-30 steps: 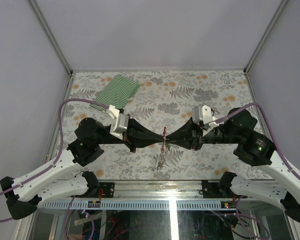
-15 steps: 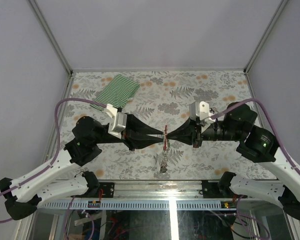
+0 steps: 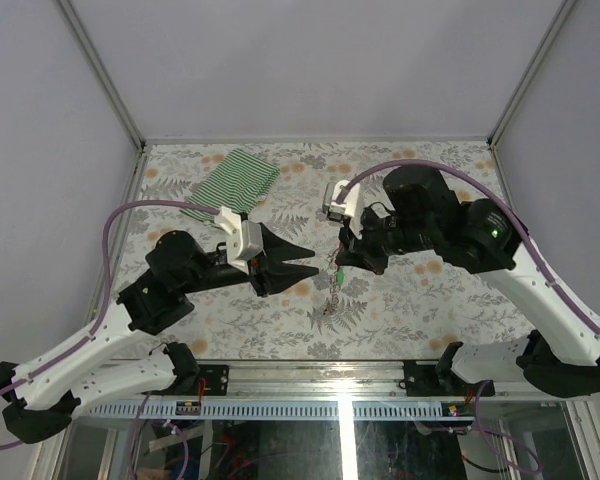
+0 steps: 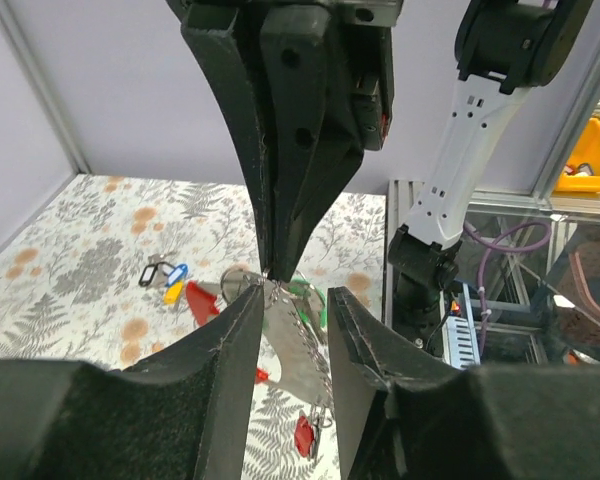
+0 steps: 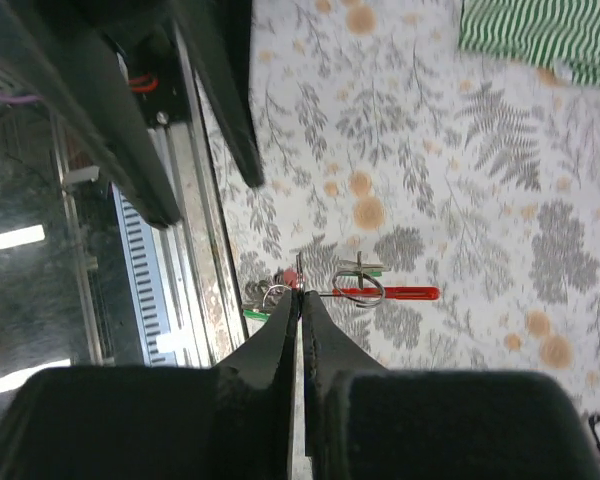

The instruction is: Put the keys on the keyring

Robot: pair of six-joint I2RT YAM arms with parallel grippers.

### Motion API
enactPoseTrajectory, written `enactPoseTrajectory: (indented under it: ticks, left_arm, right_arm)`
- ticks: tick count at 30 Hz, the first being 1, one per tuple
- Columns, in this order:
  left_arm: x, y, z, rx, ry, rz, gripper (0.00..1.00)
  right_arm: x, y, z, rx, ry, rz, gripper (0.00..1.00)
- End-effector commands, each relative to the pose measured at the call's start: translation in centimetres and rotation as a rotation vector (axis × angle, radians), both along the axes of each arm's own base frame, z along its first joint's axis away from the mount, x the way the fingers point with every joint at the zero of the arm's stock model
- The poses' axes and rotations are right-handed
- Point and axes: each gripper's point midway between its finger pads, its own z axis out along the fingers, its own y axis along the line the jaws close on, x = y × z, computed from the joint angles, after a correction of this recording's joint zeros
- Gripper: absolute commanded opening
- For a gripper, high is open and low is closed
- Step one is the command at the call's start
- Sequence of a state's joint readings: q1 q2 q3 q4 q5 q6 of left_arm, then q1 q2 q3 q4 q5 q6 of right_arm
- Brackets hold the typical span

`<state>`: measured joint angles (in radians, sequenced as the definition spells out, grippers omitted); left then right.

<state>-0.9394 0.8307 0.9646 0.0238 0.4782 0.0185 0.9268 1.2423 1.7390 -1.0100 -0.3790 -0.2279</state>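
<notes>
— How is the overhead view lit?
— Soft, even light is cast from above. Only faint shadows are thrown on the bench [image 3: 400,310], and a bright strip of glare is seen on the glass below its near edge.
— And the wrist views?
— The left pincer [image 4: 292,300] is rendered dark and blurred up close, while the background is kept fairly sharp. The right pincer [image 5: 300,295] is likewise underexposed and soft, and white glare is caught at the left edge.

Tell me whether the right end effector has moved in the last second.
Yes. The right end effector swung left and farther back in the top view, ending closer to the striped cloth.
</notes>
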Motion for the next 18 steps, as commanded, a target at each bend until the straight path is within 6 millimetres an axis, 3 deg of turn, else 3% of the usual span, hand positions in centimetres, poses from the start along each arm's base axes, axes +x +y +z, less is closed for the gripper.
enactPoseTrajectory:
  ticks: [1,9,18]
  left_arm:
    - [0.9,1.8,-0.7,0.017,-0.017,0.102,0.34]
    - [1.2,1.3,-2.4,0.051,0.01,0.093,0.34]
    - [1.0,-0.6,-3.6,0.084,0.021,0.015,0.33]
  right_arm:
    - [0.5,-2.3,-0.9,-0.149,0.042,-0.105,0.0]
    - [-0.3,-1.7,-3.1,-0.275,0.155,-0.107,0.0]
    - [-0.8,-1.0,-3.2,-0.264,0.153,-0.062,0.0]
